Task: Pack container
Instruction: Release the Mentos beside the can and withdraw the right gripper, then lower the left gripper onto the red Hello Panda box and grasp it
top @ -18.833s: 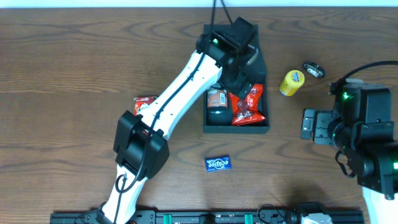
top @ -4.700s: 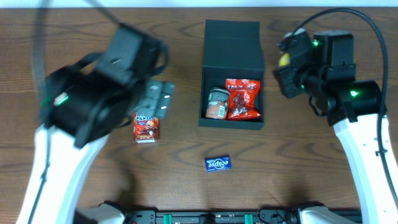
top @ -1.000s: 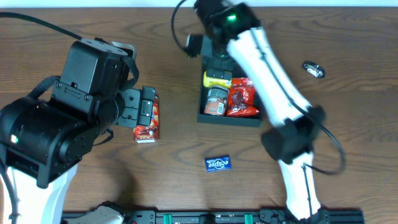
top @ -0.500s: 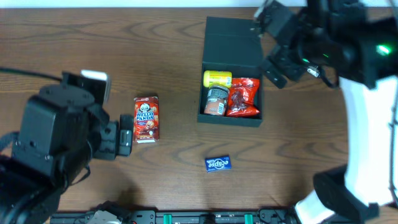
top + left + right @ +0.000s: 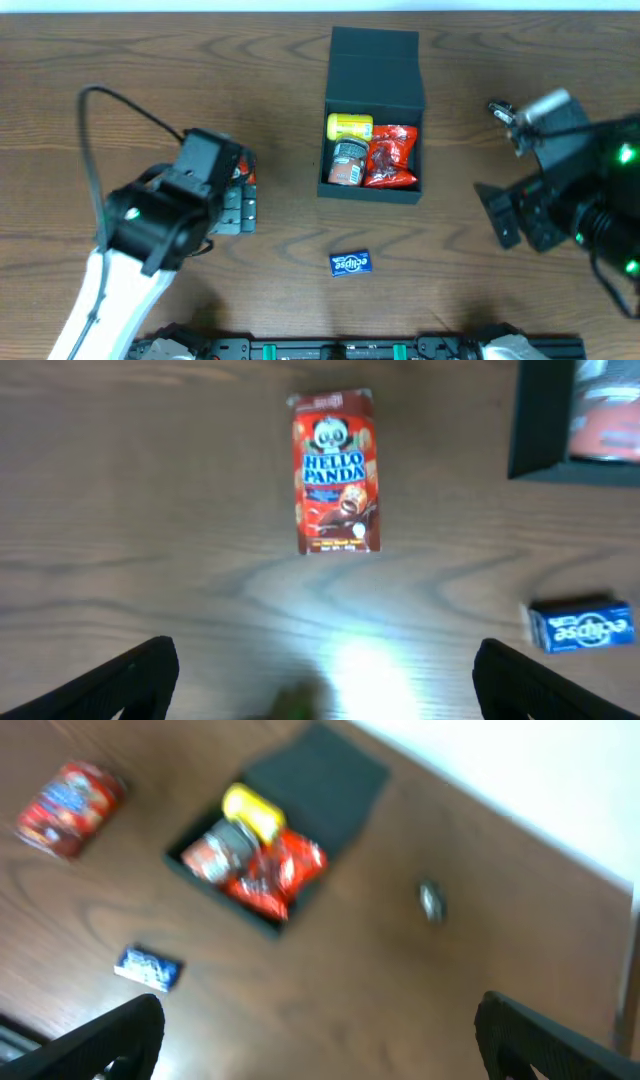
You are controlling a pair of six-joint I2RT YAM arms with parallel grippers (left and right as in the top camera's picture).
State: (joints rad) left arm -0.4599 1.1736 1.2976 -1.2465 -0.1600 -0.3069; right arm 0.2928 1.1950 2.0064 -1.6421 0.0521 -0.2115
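Hovering wide open and empty, my left jaws now above the red Hello Panda carton (image 5: 336, 472), my right jaws equally spread, empty, withdrawn from the dark teal-black matte lidded container (image 5: 375, 70) on the brown wooden surface (image 5: 300, 100), yellow cylindrical canister (image 5: 349, 126) inside.

Yellow canister (image 5: 349, 126) now inside container (image 5: 375, 70).

**A:** what sort of place?
**B:** robot lab bench. doesn't read as a home or shop.
**A:** based on?
**B:** left arm (image 5: 150, 215) and right arm (image 5: 575, 200) at one wood-grain table (image 5: 500, 60). black mounting rail (image 5: 330, 350) along the near edge. green status light (image 5: 625, 155) lit. plain white wall (image 5: 520, 780) behind.
**A:** stuff on it?
**B:** spaced-out props: container (image 5: 374, 60), Hello Panda box (image 5: 335, 470), gum pack (image 5: 351, 263).
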